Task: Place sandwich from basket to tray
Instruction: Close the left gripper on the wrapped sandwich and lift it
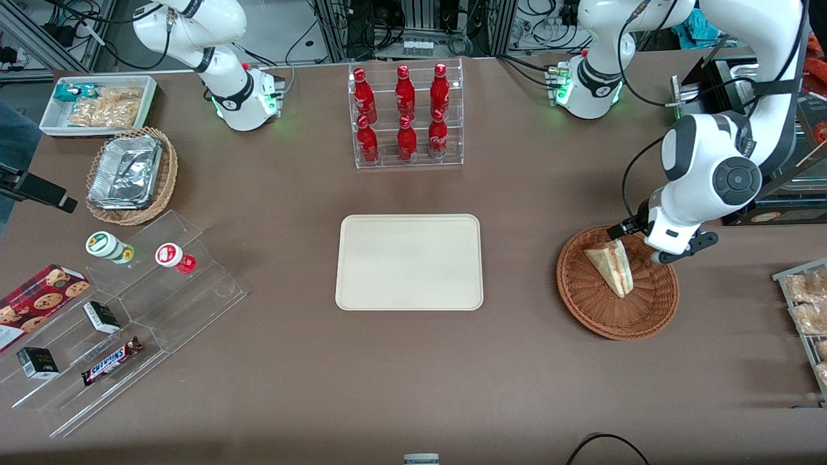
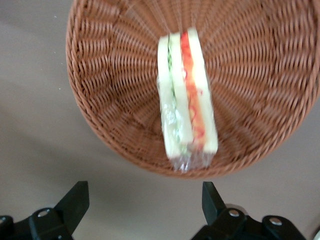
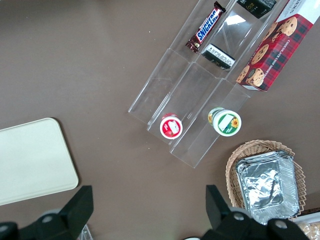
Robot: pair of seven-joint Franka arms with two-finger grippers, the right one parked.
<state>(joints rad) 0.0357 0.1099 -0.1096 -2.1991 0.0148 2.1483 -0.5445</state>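
Observation:
The sandwich (image 1: 612, 265), a clear-wrapped white wedge with red and green layers, lies in the round reddish-brown basket (image 1: 614, 318) toward the working arm's end of the table. In the left wrist view the sandwich (image 2: 186, 100) rests on edge in the basket (image 2: 110, 90), with one end against the woven rim. My gripper (image 1: 663, 256) hangs above the basket's rim, farther from the front camera than the sandwich. It is open (image 2: 145, 192), its black fingers spread wide over bare table just outside the rim, holding nothing. The cream tray (image 1: 409, 261) lies empty at the table's middle.
A clear rack of red bottles (image 1: 406, 116) stands farther from the front camera than the tray. Toward the parked arm's end are a tan basket of foil containers (image 1: 132, 174), a white snack bin (image 1: 97, 103) and clear shelves of snacks (image 1: 123, 310). A pastry rack (image 1: 807, 310) sits beside the basket.

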